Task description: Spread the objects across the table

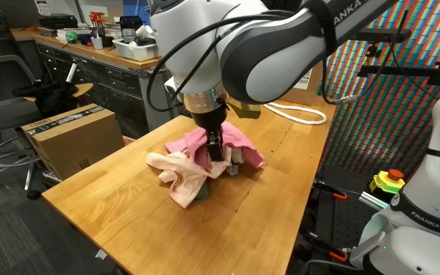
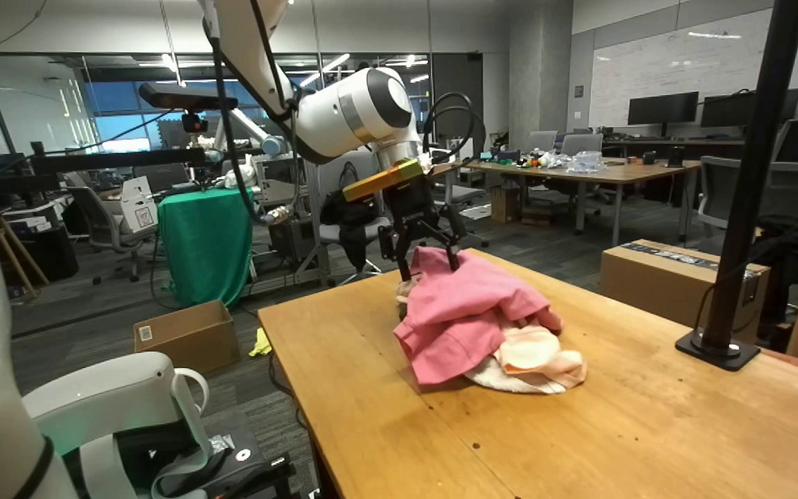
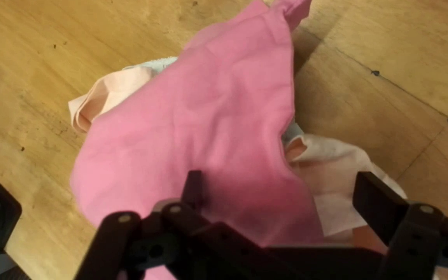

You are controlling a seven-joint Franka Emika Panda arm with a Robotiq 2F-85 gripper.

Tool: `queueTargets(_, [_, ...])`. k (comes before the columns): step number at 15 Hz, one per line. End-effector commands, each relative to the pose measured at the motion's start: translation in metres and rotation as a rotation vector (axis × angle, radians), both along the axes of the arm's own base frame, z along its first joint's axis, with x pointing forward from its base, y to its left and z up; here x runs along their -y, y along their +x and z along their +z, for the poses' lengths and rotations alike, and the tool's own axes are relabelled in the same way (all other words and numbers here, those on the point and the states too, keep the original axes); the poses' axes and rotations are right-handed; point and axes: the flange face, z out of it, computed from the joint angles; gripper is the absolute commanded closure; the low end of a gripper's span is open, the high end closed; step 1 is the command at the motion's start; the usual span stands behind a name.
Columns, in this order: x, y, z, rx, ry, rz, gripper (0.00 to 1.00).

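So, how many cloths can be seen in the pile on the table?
3 by colour: the pink cloth on top, the peach cloth partly under it, the white cloth showing beneath the peach. More may be hidden; the dark patch below the peach is unclear.

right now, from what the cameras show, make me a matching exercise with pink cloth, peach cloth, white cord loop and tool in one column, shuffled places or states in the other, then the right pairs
1. pink cloth
2. peach cloth
3. white cord loop
4. tool

A. partly covered by another cloth
B. open, jaws apart
C. topmost cloth in the wrist view
D. on the table, apart from the cloths

Right pairs: 1-C, 2-A, 3-D, 4-B
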Motion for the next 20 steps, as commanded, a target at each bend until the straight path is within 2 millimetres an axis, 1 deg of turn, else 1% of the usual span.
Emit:
queueTargets(1, [-0.016,0.023,0.015,0.071,-0.018,0.006,0.00])
queueTargets(2, [-0.020,0.028,0.022,0.087,-0.019,0.009,0.00])
queueTargets(5, [-0.029,0.039,0.031,0.120,-0.027,0.028,0.00])
queueTargets(9, [-0.030,0.049,0.027,0.120,-0.047,0.055,0.00])
queueTargets(14, [-0.019,0.058,0.014,0.101,-0.097,0.049,0.00])
queueTargets(15, [-0.017,0.059,0.013,0.097,-0.104,0.045,0.25])
queueTargets(16, [-0.015,0.060,0.012,0.095,-0.113,0.042,0.26])
queueTargets(20, [-0.008,0.060,0.012,0.089,-0.156,0.030,0.58])
